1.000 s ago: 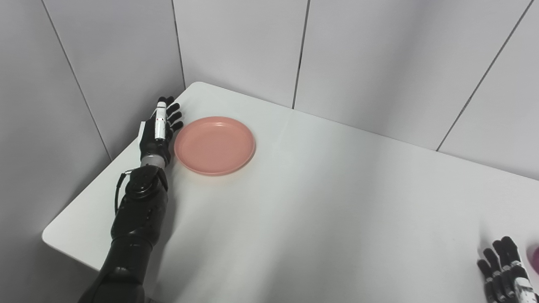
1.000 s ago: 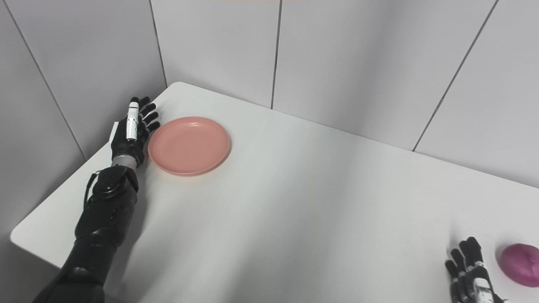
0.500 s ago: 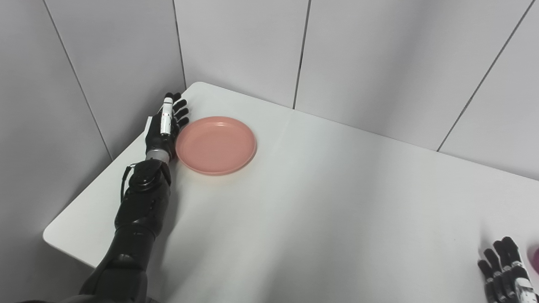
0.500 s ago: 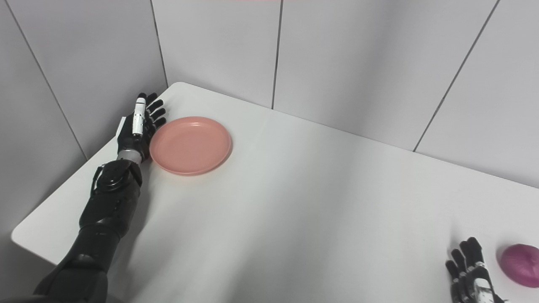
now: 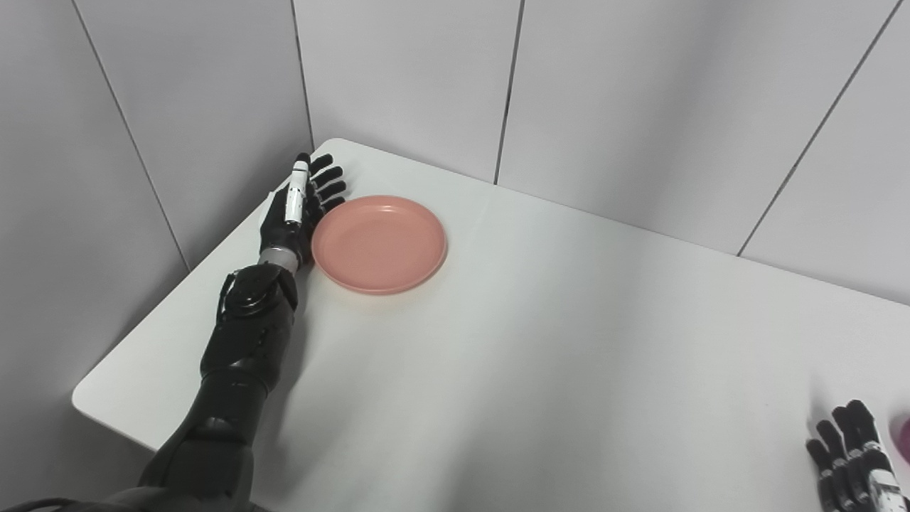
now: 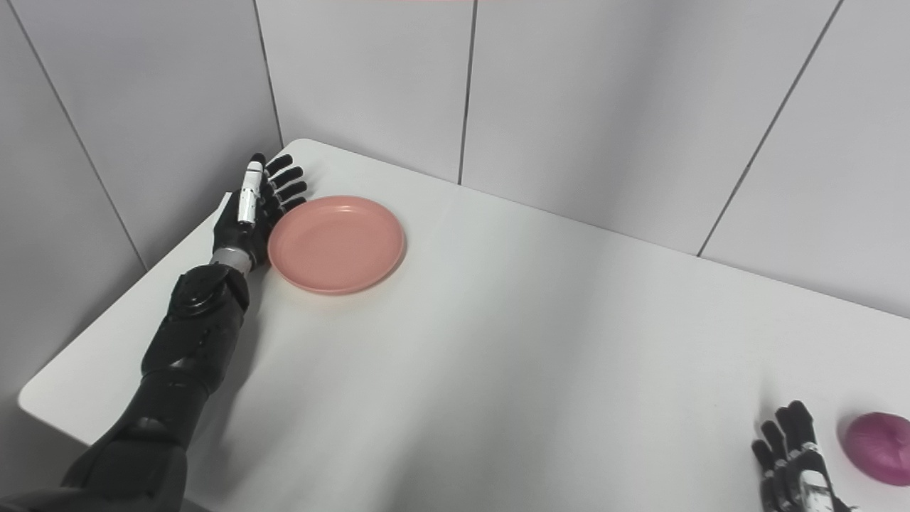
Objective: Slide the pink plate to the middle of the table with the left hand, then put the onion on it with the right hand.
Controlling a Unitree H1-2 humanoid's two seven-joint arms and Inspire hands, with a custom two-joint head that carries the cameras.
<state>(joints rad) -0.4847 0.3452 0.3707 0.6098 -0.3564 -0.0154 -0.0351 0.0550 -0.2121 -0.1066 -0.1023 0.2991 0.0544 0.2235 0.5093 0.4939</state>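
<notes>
The left hand (image 5: 293, 217), fingers spread and empty, pressed the plate (image 5: 379, 244) rim; pushing low and steady suited sliding.

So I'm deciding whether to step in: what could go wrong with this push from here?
1. The left hand bears flat against only the left rim of the plate, fingers spread, with no grip. The plate could spin or slip off sideways instead of sliding toward the middle.
2. The onion lies near the table's right edge, beside the open right hand. A clumsy reach could roll it off.
</notes>
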